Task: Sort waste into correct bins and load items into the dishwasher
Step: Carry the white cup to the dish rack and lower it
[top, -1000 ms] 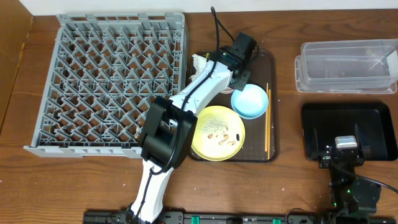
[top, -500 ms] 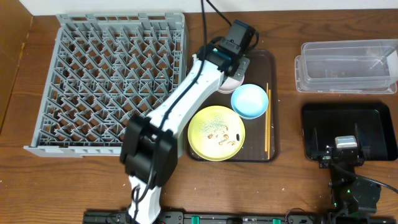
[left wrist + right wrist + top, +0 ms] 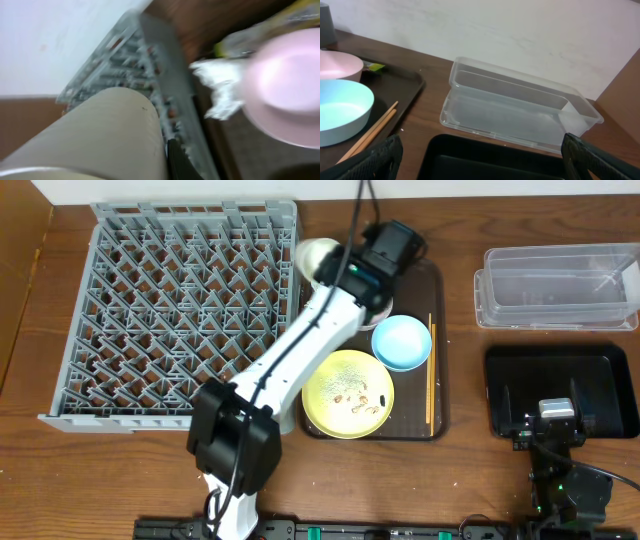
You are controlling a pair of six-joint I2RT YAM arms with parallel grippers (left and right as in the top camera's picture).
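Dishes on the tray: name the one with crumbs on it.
The pale yellow plate at the tray's front: beige crumbs lie scattered on it, while the light blue bowl beside it looks clean.

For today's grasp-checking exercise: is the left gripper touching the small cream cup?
Touching. The left wrist view shows the small cream cup against a dark finger of the left gripper, jaws shut.

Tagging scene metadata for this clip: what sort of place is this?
Probably a staged dish-clearing station on a tabletop, not a real kitchen: a grey dish rack, a brown tray of dishes including a crumb-strewn pale yellow plate, and a clear tub and black bin alongside.
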